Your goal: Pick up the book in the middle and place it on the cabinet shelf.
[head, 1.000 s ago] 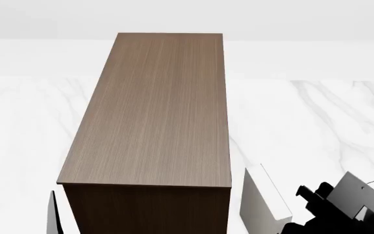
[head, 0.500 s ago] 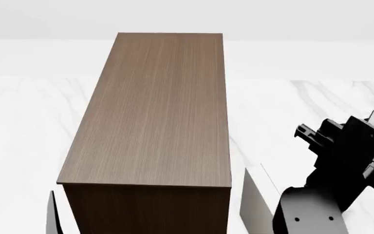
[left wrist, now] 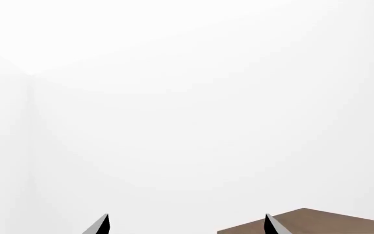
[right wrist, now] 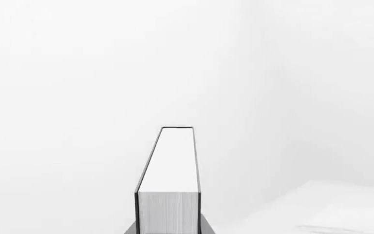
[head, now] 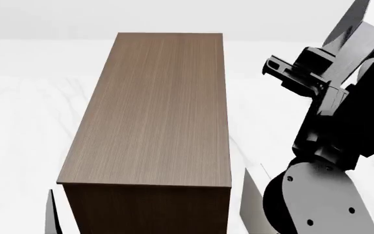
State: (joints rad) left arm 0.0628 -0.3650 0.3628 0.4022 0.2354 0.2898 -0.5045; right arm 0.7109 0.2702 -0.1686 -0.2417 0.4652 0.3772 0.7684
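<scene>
While the left wrist view shows mostly blank white wall, note the two dark fingertips [left wrist: 102,224] of the left pincer [left wrist: 185,225] standing apart with nothing between them: treat it as open and empty. A corner of the tall dark-brown wood-grain cabinet shelf [left wrist: 317,222] appears beside it.

From the head view, the cabinet's flat top [head: 158,107] fills the centre, standing on the white marble worktop [head: 18,122]. The right arm is raised beside the cabinet's right edge, carrying the thick grey hardcover book [head: 356,27] high at the upper right. A cream-white book [head: 252,200] stands low by the cabinet's right corner.

In the right wrist view, the book [right wrist: 171,165] points straight away from the camera, white page edges facing you. The right pincer [right wrist: 167,229] clamps its near end.

Expect a rigid, fairly heavy object with smooth covers. Gripped at one end, it may lever downward or slip, so judge the hold as adequate only for slow moves. Lay it flat onto the cabinet top.
</scene>
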